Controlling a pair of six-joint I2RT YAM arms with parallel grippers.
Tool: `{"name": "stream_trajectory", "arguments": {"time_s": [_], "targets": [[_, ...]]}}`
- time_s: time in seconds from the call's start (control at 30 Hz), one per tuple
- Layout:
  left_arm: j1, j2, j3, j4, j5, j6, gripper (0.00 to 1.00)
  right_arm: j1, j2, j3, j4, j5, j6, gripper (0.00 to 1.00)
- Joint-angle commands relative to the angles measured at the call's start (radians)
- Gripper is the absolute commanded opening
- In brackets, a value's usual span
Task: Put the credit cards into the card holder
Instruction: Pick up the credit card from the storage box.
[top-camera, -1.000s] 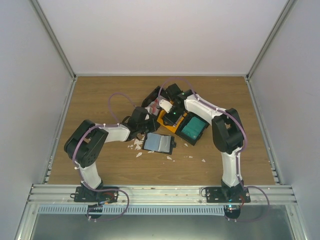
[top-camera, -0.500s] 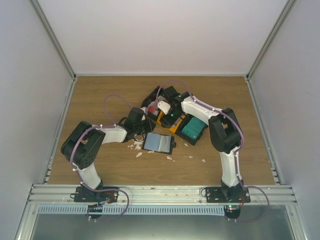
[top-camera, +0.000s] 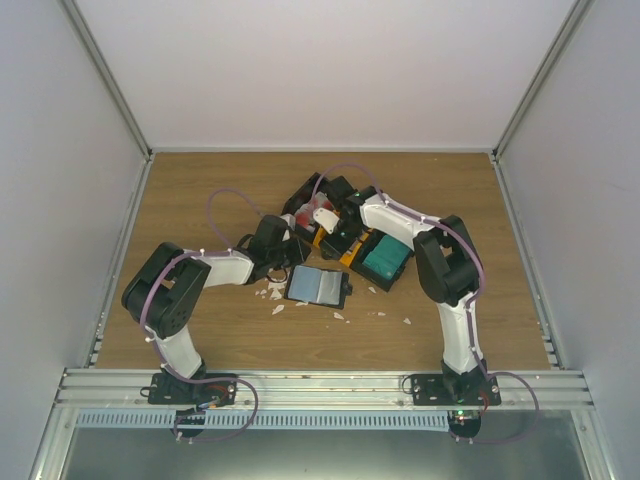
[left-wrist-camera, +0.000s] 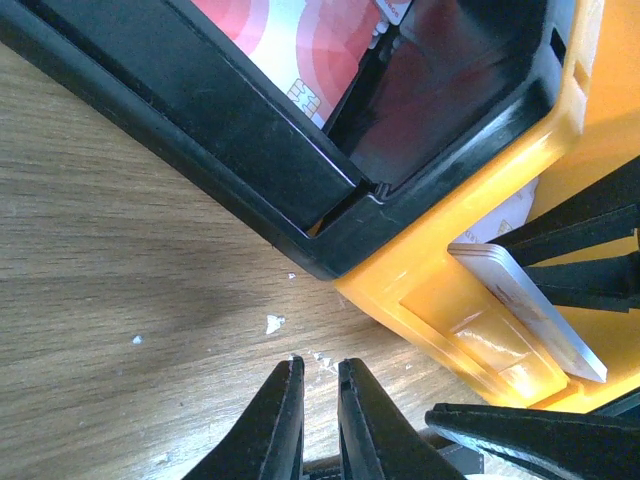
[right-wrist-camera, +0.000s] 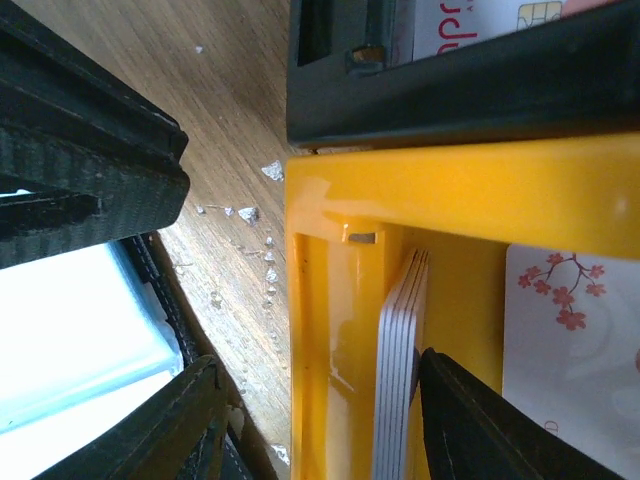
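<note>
Right tool (right-wrist-camera: 315, 360) gapes astride the orange bin (right-wrist-camera: 450, 190) wall and stacked credit cards (right-wrist-camera: 398, 380).

Glossy plastic, matt wood
Orange bin (right-wrist-camera: 400, 190) glossy plastic; black bin (left-wrist-camera: 200, 130) smooth plastic; credit cards (right-wrist-camera: 398, 380) smooth; counter (left-wrist-camera: 100, 300) matt grained wood.

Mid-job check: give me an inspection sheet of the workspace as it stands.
Surface: wooden table, brown grain.
Job's things: card holder lies open near the centre; stack of pale cards stands on edge against the orange bin wall; red-and-white card in a black bin; teal cards in a second black bin.
Clutter: white scraps beside the card holder.
Grippers: left gripper nearly shut, empty, above wood; right gripper open, straddling orange wall and stack.
Cables: purple cables along both arms.
Surroundings: white enclosure walls.
</note>
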Motion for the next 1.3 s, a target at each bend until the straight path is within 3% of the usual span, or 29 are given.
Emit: {"name": "stream_trajectory", "arguments": {"time_s": [0.0, 0.27, 0.63, 1.27], "targets": [[0.011, -0.019, -0.012, 0.029, -0.018, 0.009, 0.14, 0.01, -0.032, -0.001, -0.029, -0.019, 0.025, 0.53], [0.014, -0.013, -0.01, 0.03, -0.016, 0.008, 0.14, 0.009, -0.068, -0.002, -0.038, -0.01, 0.033, 0.53], [0.014, -0.016, -0.012, 0.03, -0.005, 0.001, 0.14, 0.008, -0.074, -0.014, -0.052, 0.005, 0.035, 0.4], [0.014, -0.013, -0.011, 0.023, -0.009, 0.0, 0.14, 0.008, -0.107, -0.017, -0.06, 0.034, 0.028, 0.27]]}}
